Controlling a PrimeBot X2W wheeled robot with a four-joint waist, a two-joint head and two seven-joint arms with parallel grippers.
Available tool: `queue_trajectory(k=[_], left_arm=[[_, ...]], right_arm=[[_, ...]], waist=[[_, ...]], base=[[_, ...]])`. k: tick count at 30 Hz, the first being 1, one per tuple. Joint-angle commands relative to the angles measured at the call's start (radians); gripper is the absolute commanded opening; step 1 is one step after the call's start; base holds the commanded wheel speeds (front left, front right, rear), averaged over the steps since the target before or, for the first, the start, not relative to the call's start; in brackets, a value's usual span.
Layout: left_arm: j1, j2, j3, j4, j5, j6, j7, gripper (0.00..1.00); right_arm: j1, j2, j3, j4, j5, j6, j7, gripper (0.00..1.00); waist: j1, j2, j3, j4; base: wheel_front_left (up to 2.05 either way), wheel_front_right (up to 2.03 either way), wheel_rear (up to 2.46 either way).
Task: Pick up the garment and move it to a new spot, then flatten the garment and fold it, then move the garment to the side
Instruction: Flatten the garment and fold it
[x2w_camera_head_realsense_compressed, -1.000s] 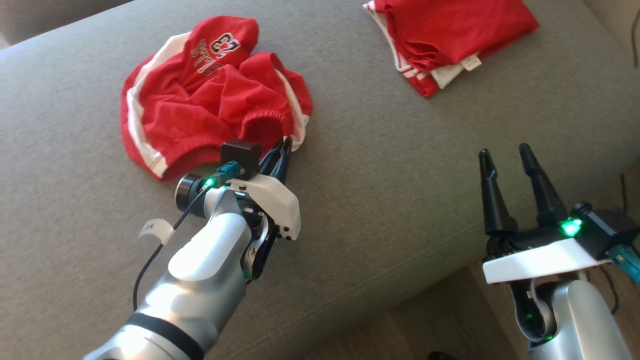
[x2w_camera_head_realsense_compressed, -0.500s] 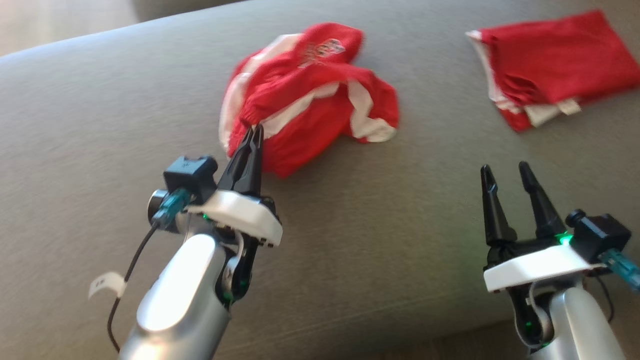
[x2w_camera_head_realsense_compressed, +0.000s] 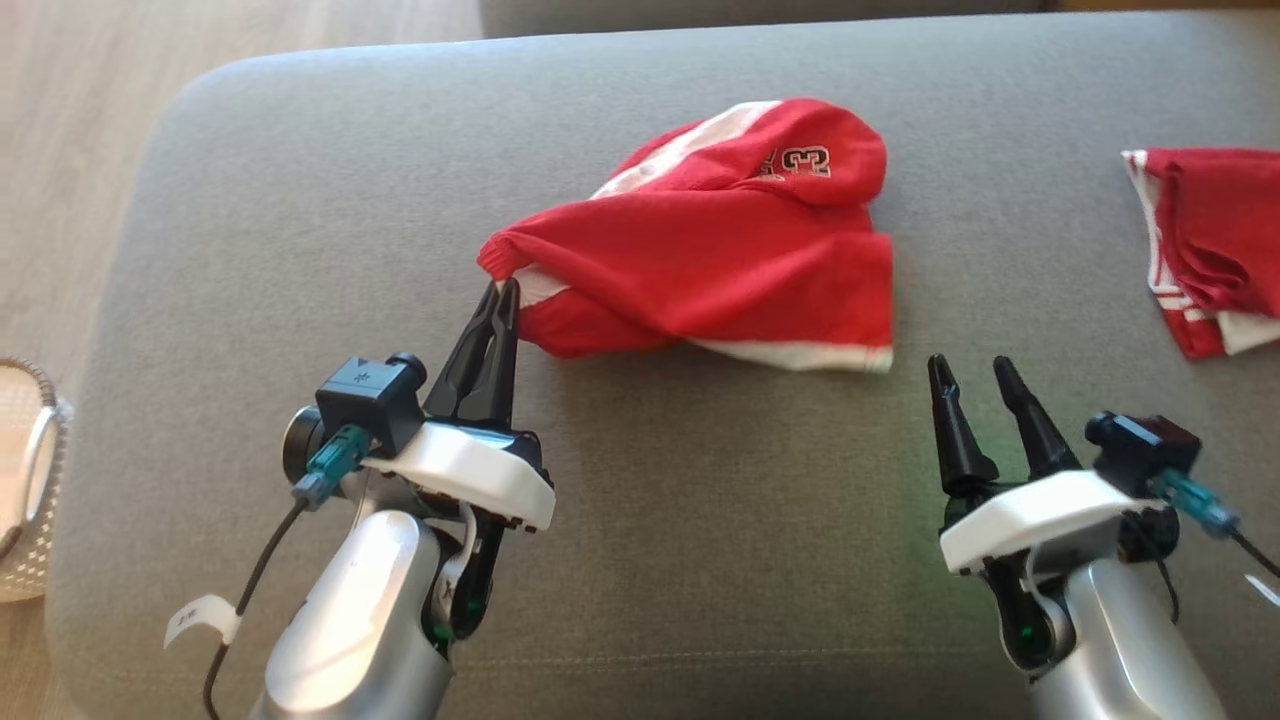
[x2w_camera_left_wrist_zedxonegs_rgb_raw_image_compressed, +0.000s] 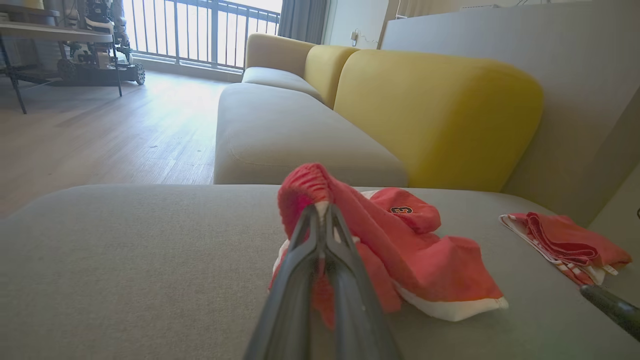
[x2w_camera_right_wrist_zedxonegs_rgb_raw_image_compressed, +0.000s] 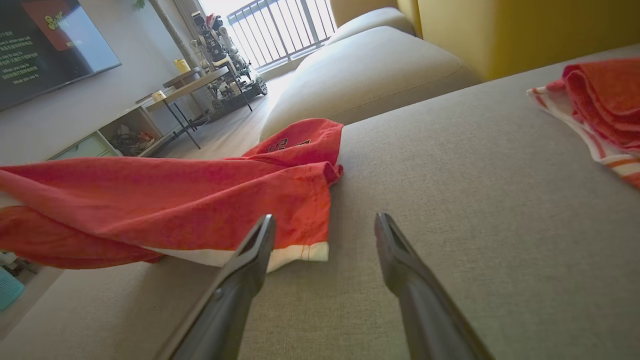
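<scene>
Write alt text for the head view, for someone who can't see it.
The left end effector pinches an edge of a crumpled red garment lying on a grey cushion. The right end effector hangs open nearby; a folded red garment lies at the right edge.

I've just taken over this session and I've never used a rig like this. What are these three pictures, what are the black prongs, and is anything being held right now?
This is a two-armed robot, and the black prongs are its grippers' fingers. The wide picture looks down from a camera on its head. The other two come from a camera on each wrist, looking along that arm's own fingers.

Everything lies on a grey sofa cushion. The left gripper is shut on one bunched edge of the crumpled red garment with white stripes. The right gripper is open and holds nothing; it is just short of the garment's white hem. A second red garment, already folded, lies apart at the far right.
</scene>
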Motion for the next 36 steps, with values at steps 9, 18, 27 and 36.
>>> queue_trajectory(k=[9, 18, 27, 36], left_arm=[[-0.019, -0.006, 0.046, -0.029, 0.033, -0.025, -0.006, 0.00], [-0.018, -0.012, 0.057, -0.029, 0.043, -0.033, -0.006, 0.00], [-0.024, -0.014, 0.054, -0.033, 0.046, -0.038, -0.006, 0.00], [-0.033, -0.015, 0.037, -0.041, 0.031, -0.034, -0.006, 0.00]], right_arm=[[-0.136, -0.002, 0.078, 0.170, -0.148, 0.000, 0.037, 1.00], [-0.163, -0.013, 0.104, 0.265, -0.190, 0.000, 0.031, 1.00], [-0.215, -0.014, 0.111, 0.338, -0.207, 0.000, 0.004, 1.00], [-0.260, -0.008, 0.113, 0.396, -0.202, 0.000, -0.016, 1.00]], waist=[[0.0000, 0.0000, 0.003, 0.018], [0.0000, 0.0000, 0.018, 0.022], [0.0000, 0.0000, 0.044, 0.032], [0.0000, 0.0000, 0.063, 0.050]], base=[[0.00, 0.00, 0.00], [0.00, 0.00, 0.00], [0.00, 0.00, 0.00], [0.00, 0.00, 0.00]])
